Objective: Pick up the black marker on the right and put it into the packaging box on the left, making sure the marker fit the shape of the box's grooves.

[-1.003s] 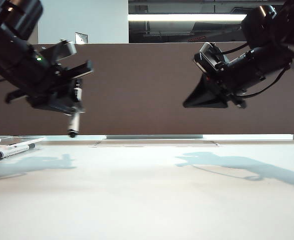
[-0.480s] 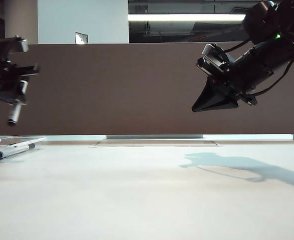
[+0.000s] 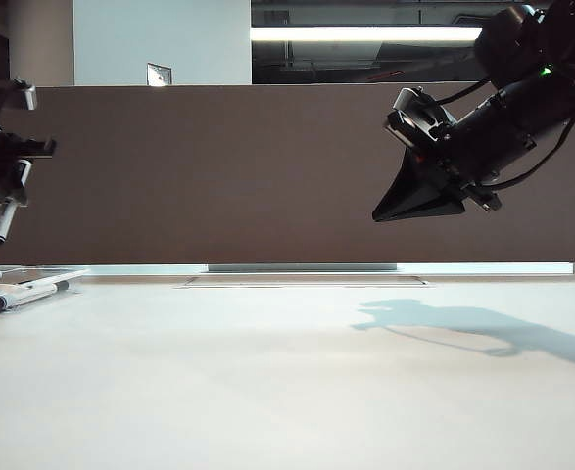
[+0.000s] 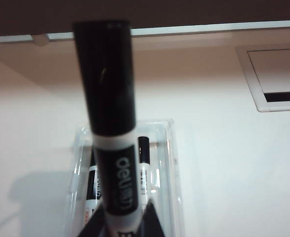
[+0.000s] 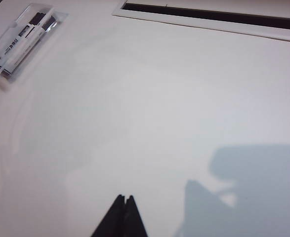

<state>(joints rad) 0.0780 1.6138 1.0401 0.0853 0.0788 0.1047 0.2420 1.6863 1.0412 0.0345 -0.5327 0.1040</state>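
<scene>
My left gripper (image 3: 9, 186) hangs at the far left above the table, shut on the black marker (image 3: 2, 221), which points cap-up at a slant. In the left wrist view the marker (image 4: 107, 98) stands out between the dark fingers (image 4: 152, 219) of that gripper (image 4: 122, 213), right over the clear packaging box (image 4: 172, 163). Two markers (image 4: 144, 170) lie in the box's grooves. The box (image 3: 32, 275) rests on the table's left edge, also seen as a small tray (image 5: 23, 37) from the right wrist. My right gripper (image 3: 377, 213) is shut and empty, high on the right (image 5: 124, 198).
A white-framed slot (image 3: 305, 282) is set into the table at the back middle, near the brown wall panel (image 3: 267, 166). The right arm's shadow (image 3: 463, 323) falls on the white tabletop.
The left arm has swung far to the left with the marker, from near the left-middle to above the box. The right arm has barely shifted.
</scene>
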